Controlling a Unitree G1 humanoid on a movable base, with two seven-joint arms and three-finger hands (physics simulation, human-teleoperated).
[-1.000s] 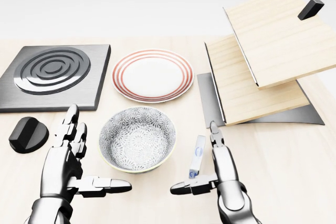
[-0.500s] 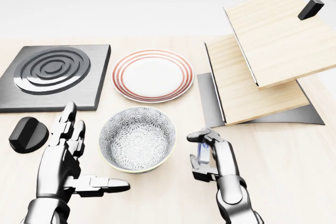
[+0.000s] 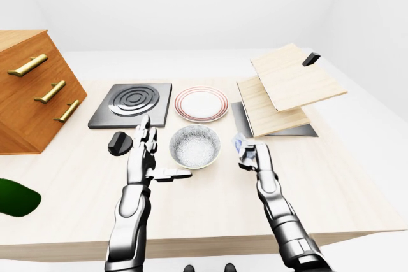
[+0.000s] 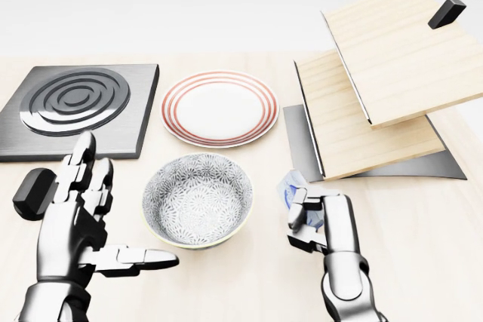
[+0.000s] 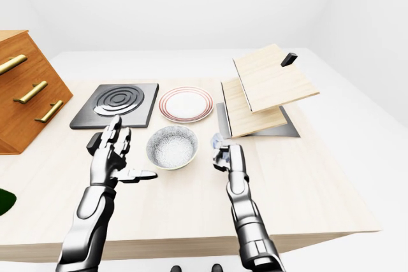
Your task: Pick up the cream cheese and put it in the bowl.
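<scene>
While we look down over the desk point(image 4: 423, 224):
Right hand point(image 4: 315, 216): we see it gripping the cream cheese point(image 4: 290, 186), just right of the bowl point(image 4: 198, 199).
Left hand point(image 4: 79, 213): fingers spread, holding nothing, left of the bowl.
Bowl: near the desk's middle, below the plate point(image 4: 220, 108).

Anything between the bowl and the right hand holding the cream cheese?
No. In the head view only bare table separates the bowl from the right hand gripping the cream cheese.
</scene>
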